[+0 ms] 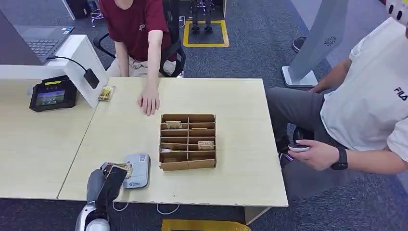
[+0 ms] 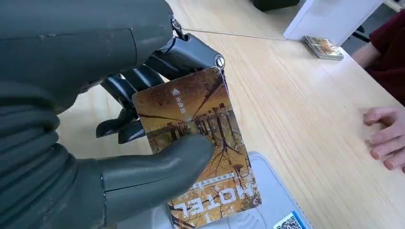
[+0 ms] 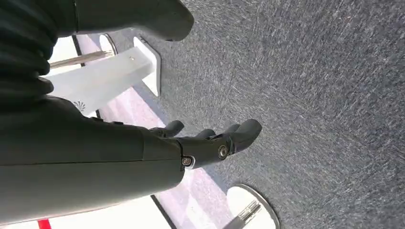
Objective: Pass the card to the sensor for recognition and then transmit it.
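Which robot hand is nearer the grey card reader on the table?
Left. The left hand holds the card right over the reader; the right hand hangs above the carpet.

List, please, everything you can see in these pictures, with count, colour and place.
card: one, orange-brown, in the left hand above the sensor
sensor: one, grey, near table edge
divided box: one, brown cardboard, mid-table, some cards in it
card stack: one, brownish, far side of the table
terminal: one, black, on the adjoining table
laptop: one, grey, on the white counter
people: two, red shirt opposite, white shirt at the right
left hand: dark grey, holds card
right hand: dark grey, hanging over carpet
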Robot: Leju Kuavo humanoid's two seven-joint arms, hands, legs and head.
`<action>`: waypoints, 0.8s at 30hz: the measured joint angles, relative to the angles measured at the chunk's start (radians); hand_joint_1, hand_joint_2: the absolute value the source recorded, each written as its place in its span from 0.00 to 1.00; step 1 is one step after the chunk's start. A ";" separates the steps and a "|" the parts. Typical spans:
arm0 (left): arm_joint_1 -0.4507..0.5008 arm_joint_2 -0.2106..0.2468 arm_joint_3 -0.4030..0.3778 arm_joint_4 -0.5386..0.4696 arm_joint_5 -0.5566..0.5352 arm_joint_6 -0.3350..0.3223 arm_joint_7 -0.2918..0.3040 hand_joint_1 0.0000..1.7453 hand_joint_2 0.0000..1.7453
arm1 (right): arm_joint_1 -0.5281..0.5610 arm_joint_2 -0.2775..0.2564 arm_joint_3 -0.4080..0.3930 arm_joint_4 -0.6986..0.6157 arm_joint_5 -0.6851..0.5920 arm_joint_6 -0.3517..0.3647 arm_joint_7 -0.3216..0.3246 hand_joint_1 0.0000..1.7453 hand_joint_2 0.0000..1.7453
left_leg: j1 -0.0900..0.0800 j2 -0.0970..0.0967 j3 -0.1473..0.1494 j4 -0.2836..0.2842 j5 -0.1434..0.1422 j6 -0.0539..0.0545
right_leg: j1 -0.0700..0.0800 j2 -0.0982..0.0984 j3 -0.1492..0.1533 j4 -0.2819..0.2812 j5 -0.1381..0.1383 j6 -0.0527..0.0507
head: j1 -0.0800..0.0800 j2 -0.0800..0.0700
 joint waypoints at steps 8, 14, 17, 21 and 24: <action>-0.001 -0.007 0.000 0.000 -0.041 0.005 0.009 1.00 1.00 | 0.000 0.000 0.000 0.000 0.000 0.000 0.001 0.00 1.00 | 0.000 0.000 0.000 0.000 0.000 0.000 | 0.000 0.000 0.000 0.000 0.000 0.000 | 0.000 0.000; -0.001 -0.008 0.000 0.000 -0.067 0.004 0.010 1.00 1.00 | 0.000 0.000 0.002 0.000 0.000 0.002 0.001 0.00 1.00 | 0.000 0.000 0.000 0.000 0.000 0.000 | 0.000 0.000 0.000 0.000 0.000 0.000 | 0.000 0.000; -0.002 -0.008 0.000 0.000 -0.080 0.005 0.011 1.00 1.00 | 0.000 0.000 0.003 0.000 0.000 0.002 0.001 0.00 1.00 | 0.000 0.000 0.000 0.000 0.000 0.000 | 0.000 0.000 0.000 0.000 0.000 0.000 | 0.000 0.000; -0.002 -0.008 0.000 0.000 -0.084 0.005 0.011 1.00 1.00 | 0.000 0.000 0.006 0.000 0.000 0.002 0.001 0.00 1.00 | 0.000 0.000 0.000 0.000 0.000 0.000 | 0.000 0.000 0.000 0.000 0.000 0.000 | 0.000 0.000; -0.002 -0.008 -0.001 0.000 -0.087 0.005 0.011 1.00 1.00 | 0.000 0.000 0.006 0.000 0.000 0.002 0.001 0.00 1.00 | 0.000 0.000 0.000 0.000 0.000 0.000 | 0.000 0.000 0.000 0.000 0.000 0.000 | 0.000 0.000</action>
